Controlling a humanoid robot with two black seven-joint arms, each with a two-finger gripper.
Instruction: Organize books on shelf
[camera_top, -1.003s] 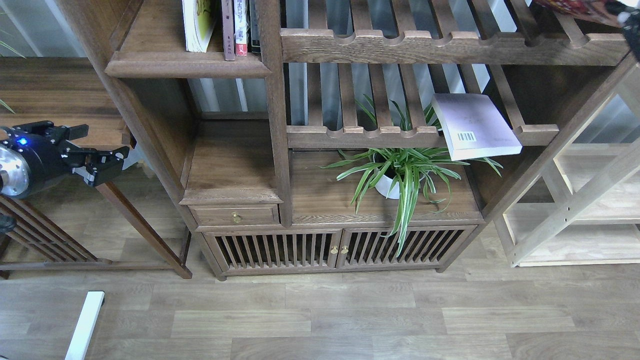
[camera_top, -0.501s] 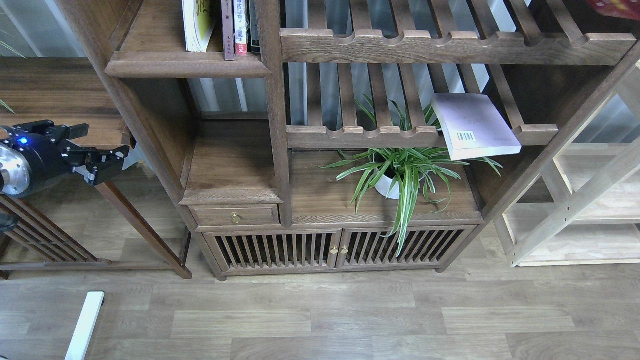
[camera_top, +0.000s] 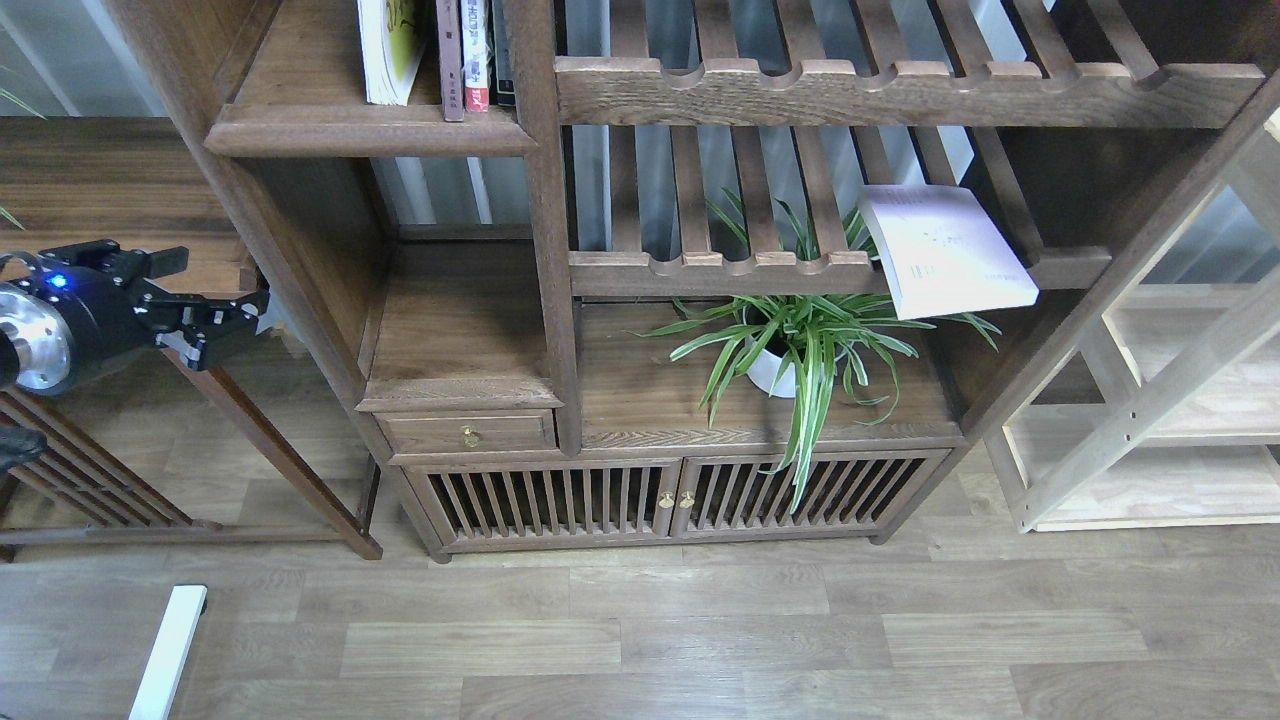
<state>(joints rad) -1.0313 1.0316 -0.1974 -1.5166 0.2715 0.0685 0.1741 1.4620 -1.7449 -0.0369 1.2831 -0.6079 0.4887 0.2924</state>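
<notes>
The yellow-green book (camera_top: 388, 50) stands upright on the dark-brown shelf (camera_top: 370, 135) at the top left, next to thin upright maroon, red-white and dark books (camera_top: 468, 55). The pale lavender-white book (camera_top: 945, 250) lies flat on the lower slatted rack (camera_top: 720, 268), and its front corner hangs over the rail. The red book is out of view. My left gripper (camera_top: 205, 290) is open and empty at the far left, just left of the bookcase. My right gripper is not in view.
A potted spider plant (camera_top: 800, 350) stands on the cabinet top under the lavender book. A dark side table (camera_top: 110, 190) is behind my left gripper. A pale light-wood unit (camera_top: 1160, 420) stands at the right. An upper slatted rack (camera_top: 880, 90) spans the top.
The red book and the right gripper at the top right corner have gone out of view to the right. My left gripper has moved a little to the right. The view has shifted slightly.
</notes>
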